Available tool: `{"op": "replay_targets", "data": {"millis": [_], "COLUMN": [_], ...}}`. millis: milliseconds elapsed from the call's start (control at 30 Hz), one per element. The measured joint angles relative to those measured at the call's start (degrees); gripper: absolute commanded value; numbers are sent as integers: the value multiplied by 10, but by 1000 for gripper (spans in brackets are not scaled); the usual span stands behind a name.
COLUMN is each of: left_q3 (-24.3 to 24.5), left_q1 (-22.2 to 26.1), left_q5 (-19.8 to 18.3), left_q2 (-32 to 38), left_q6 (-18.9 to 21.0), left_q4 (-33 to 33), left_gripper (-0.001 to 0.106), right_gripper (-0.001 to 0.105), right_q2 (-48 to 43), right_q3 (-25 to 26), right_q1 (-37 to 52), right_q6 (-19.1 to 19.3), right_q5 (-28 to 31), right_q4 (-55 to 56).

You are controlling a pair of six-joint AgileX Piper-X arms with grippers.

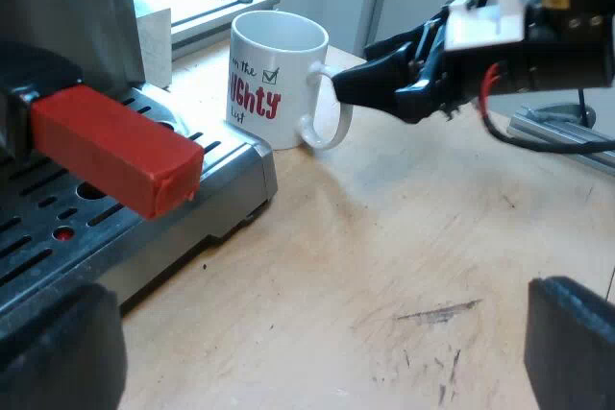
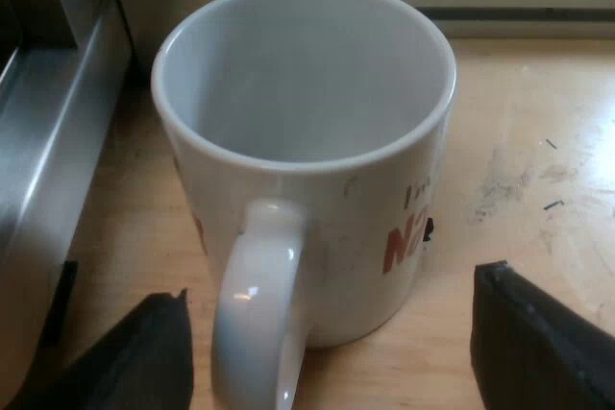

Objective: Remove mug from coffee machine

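Standing upright on the desk (image 1: 413, 237), the mug (image 1: 279, 79) is clear of the espresso machine (image 1: 58, 16), just beside the corner of its slotted drip tray (image 1: 144, 237). It looks empty inside. The red-ended handle (image 1: 115, 146) juts from the machine's front, over the tray and near the mug.

The right tool (image 2: 327, 319) is at the mug's handle (image 2: 255, 314), its fingers apart, one on each side of the loop and touching neither; nothing is gripped. The left tool (image 1: 317, 343) hangs over bare desk, well apart from the mug, fingers spread and holding nothing.

Judgement: removal appears all but done, since the mug already rests off the tray. What remains is the withdrawal. The next move calls for the right tool to draw straight back from the handle, fingers kept wide, so the loop is not snagged and the mug not dragged or tipped.
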State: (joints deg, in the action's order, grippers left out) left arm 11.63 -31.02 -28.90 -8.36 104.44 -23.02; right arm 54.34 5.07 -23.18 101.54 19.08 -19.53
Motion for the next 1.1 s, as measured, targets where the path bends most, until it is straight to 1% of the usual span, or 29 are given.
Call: {"op": "replay_targets", "data": {"millis": [33, 100, 133, 200, 233, 267, 367, 400, 533, 567, 600, 700, 767, 867, 900, 967, 1000, 1067, 1100], "left_q3": [0, 0, 0, 0, 0, 0, 0, 0, 5, 16, 20, 54, 83, 111, 116, 143, 145, 171, 173], "left_q1": [0, 0, 0, 0, 0, 0, 0, 0, 0, 0, 0, 0, 0, 0, 0, 0, 0, 0, 0], "left_q5": [0, 0, 0, 0, 0, 0, 0, -1, -1, 8, 12, 39, 70, 98, 102, 109, 111, 123, 123], "left_q2": [0, 0, 0, 0, 0, 0, 0, 0, 0, -2, -2, -2, -2, -2, -2, -1, -1, -1, -1], "left_q6": [0, 0, 0, 0, 0, 0, 1, 1, 1, 1, 1, 1, 1, 1, 1, 3, 3, 3, 3], "left_q4": [0, 0, 0, 2, 3, 5, 5, 5, 0, -9, -9, -16, -52, -98, -102, -142, -144, -173, -176], "left_gripper": [86, 86, 86, 86, 86, 86, 86, 86, 86, 86, 86, 86, 86, 86, 86, 86, 86, 86, 86], "right_gripper": [63, 63, 63, 63, 63, 63, 63, 63, 63, 63, 63, 63, 63, 63, 63, 63, 63, 63, 63], "right_q2": [-11, -73, -88, -141, -149, -179, -207, -233, -276, -288, -292, -305, -307, -307, -307, -307, -306, -306, -306], "right_q3": [0, 1, 3, 17, 19, 32, 47, 64, 104, 119, 127, 162, 189, 222, 228, 257, 268, 291, 302], "right_q1": [0, 0, 0, 0, 0, 0, 0, 0, 0, 0, 0, 0, 0, 0, 0, 0, 0, 0, 0], "right_q6": [0, 0, 0, 0, 0, 0, 0, 0, 0, 0, 0, 0, 0, 0, 0, 0, 0, 0, 0], "right_q5": [0, -1, -2, -11, -12, -18, -26, -32, -33, -35, -34, -46, -60, -76, -77, -89, -90, -91, -91], "right_q4": [15, 79, 92, 172, 178, 232, 278, 338, 445, 476, 491, 541, 573, 610, 617, 645, 652, 673, 681]}}
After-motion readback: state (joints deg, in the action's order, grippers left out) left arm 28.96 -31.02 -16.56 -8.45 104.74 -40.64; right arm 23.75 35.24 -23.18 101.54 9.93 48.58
